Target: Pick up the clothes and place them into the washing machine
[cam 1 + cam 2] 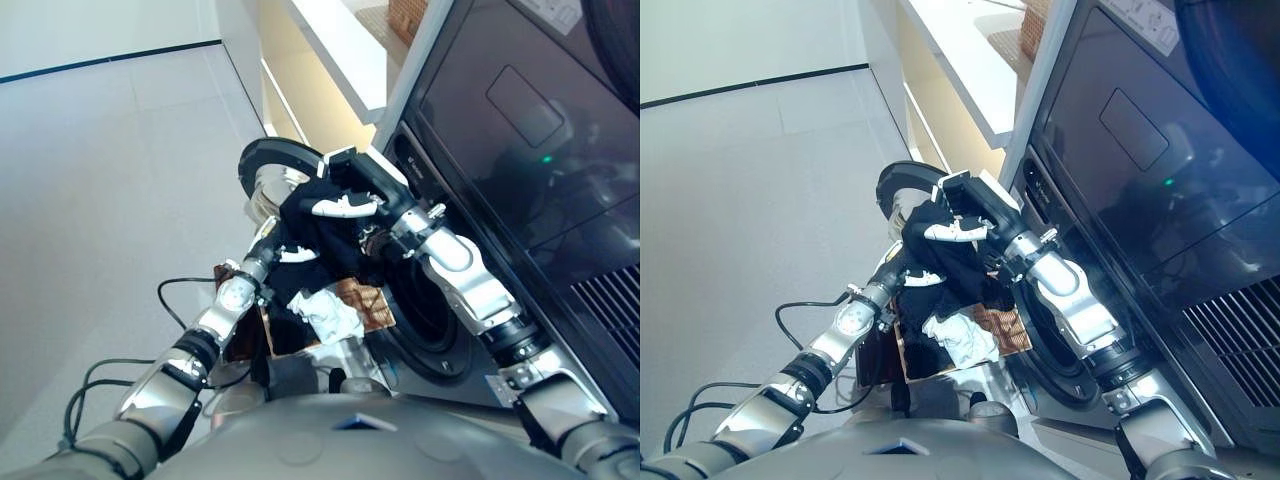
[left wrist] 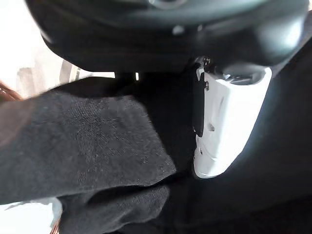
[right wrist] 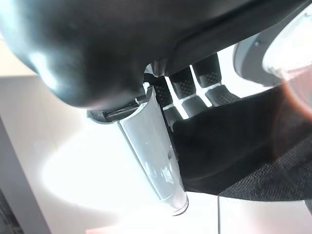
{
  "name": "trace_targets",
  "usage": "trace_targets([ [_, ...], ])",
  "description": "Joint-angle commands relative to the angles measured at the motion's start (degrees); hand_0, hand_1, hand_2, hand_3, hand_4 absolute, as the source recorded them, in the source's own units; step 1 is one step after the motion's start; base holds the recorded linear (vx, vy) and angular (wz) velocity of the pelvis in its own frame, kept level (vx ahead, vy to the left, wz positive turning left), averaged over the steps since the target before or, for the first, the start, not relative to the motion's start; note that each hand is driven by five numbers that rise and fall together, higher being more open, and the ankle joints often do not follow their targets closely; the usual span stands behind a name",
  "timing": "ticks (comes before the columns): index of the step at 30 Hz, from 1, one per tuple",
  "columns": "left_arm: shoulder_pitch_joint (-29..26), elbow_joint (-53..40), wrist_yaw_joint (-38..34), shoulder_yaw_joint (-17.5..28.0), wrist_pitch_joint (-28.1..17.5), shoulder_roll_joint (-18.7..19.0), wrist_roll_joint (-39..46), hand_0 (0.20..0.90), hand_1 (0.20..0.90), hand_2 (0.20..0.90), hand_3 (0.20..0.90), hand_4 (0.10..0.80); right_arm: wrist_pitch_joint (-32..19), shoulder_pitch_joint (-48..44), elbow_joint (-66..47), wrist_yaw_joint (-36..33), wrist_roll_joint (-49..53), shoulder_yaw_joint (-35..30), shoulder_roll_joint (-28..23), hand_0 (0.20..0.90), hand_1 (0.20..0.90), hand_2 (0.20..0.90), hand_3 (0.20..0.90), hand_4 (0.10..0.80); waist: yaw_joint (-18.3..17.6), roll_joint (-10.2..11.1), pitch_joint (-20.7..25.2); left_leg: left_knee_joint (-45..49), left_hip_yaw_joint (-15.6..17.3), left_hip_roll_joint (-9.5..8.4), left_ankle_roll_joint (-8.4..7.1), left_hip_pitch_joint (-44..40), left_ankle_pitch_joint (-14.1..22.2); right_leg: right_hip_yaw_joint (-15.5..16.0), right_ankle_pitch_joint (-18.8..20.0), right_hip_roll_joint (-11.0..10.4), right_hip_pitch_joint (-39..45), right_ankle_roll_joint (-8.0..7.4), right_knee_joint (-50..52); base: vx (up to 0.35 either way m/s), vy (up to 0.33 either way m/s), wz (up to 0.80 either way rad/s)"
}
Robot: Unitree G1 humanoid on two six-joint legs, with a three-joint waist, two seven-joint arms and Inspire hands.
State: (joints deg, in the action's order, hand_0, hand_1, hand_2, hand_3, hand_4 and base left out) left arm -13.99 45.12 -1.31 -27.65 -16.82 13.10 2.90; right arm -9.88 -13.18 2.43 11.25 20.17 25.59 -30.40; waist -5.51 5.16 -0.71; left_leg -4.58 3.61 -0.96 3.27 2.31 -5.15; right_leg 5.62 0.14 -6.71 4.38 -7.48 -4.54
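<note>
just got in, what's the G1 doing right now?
Laundry loading, mid-transfer. Both hands hold one black garment lifted up in front of the washing machine: the right hand is curled round its upper part, the left hand grips it lower down. The machine's round door stands open. Below the garment, a basket holds more laundry, including a white piece. The garment is not in the drum yet.
</note>
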Motion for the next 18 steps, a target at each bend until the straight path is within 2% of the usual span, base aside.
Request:
trace_targets([
  [1,-8.12,3.34,-0.42,0.12,-4.45,-2.8,2.27,0.2,0.2,0.2,0.2,0.3,-5.4,-2.42,-6.14,-1.61,3.97,-2.74,1.43,0.2,0.2,0.2,0.2,0.3,1.53,0.97,5.77,0.05,0.04,1.55,-4.21,-3.5,4.67,-0.23,4.81,-1.64,-7.21,-1.13,3.79,0.0,0.0,0.0],
  [13,-4.71,0.08,-0.33,5.05,-4.24,2.51,2.0,0.2,0.2,0.2,0.2,0.3,-5.79,3.18,-5.06,-3.07,3.43,-8.06,2.1,0.2,0.2,0.2,0.2,0.3,1.64,0.54,5.52,0.1,0.1,1.52,-4.13,-3.41,4.78,-0.48,4.77,-1.68,-7.35,-1.19,3.74,0.0,0.0,0.0],
  [18,-0.81,-3.68,-0.57,10.56,-4.62,6.18,3.58,0.2,0.2,0.2,0.2,0.3,-6.03,6.21,-5.21,-3.53,0.12,-11.06,2.41,0.2,0.2,0.2,0.2,0.3,2.17,0.33,5.27,0.16,-0.15,1.4,-4.09,-3.19,4.75,-0.19,4.77,-1.78,-7.39,-1.17,3.78,0.0,0.0,0.0],
])
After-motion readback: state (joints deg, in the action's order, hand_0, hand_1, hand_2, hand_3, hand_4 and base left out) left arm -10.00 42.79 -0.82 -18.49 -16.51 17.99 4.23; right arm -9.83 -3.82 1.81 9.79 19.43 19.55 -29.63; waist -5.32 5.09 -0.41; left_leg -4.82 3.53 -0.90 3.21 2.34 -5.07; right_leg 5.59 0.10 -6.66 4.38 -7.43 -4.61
